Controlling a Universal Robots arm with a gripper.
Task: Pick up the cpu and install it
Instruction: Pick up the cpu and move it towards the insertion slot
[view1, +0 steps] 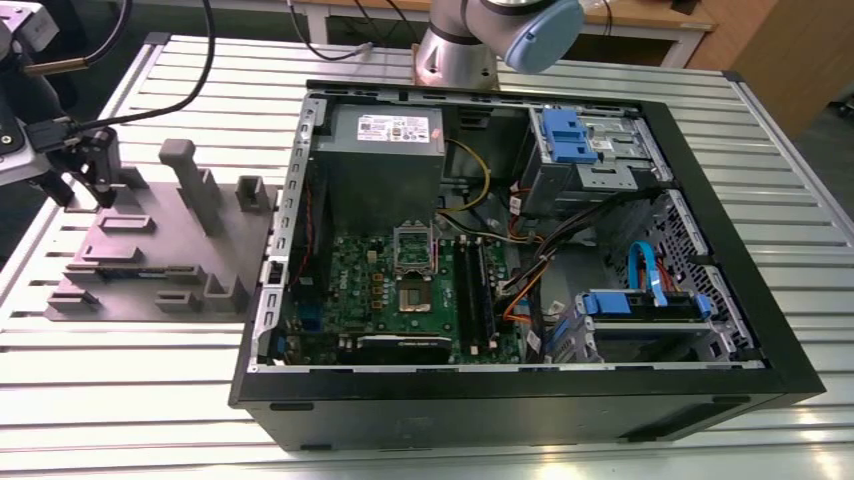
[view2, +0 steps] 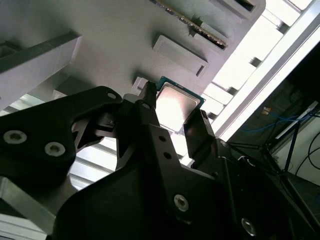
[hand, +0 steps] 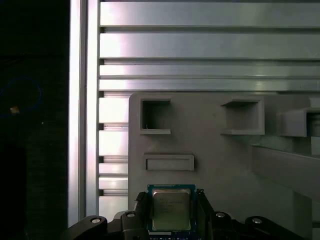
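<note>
The cpu (hand: 171, 210), a small square chip with a shiny metal top and a green edge, sits between my gripper's black fingers in both wrist views. The gripper (hand: 172, 214) is shut on it, one finger against each opposite side of the cpu (view2: 176, 104). The gripper (view2: 174, 114) hangs just over the grey parts fixture (view2: 115, 45). In the exterior view the gripper (view1: 80, 190) is at the far left, over the back left corner of the fixture (view1: 147, 250). The bare CPU socket (view1: 414, 288) lies on the green motherboard inside the open computer case (view1: 534, 400).
The fixture carries upright grey posts (view1: 187, 185) and pockets (hand: 155, 117). Inside the case are a grey power supply (view1: 380, 150), black memory sticks (view1: 474, 285), blue drive brackets (view1: 567, 135) and loose cables (view1: 534, 270). The arm's base (view1: 461, 50) stands behind the case on the slatted table (view1: 120, 380).
</note>
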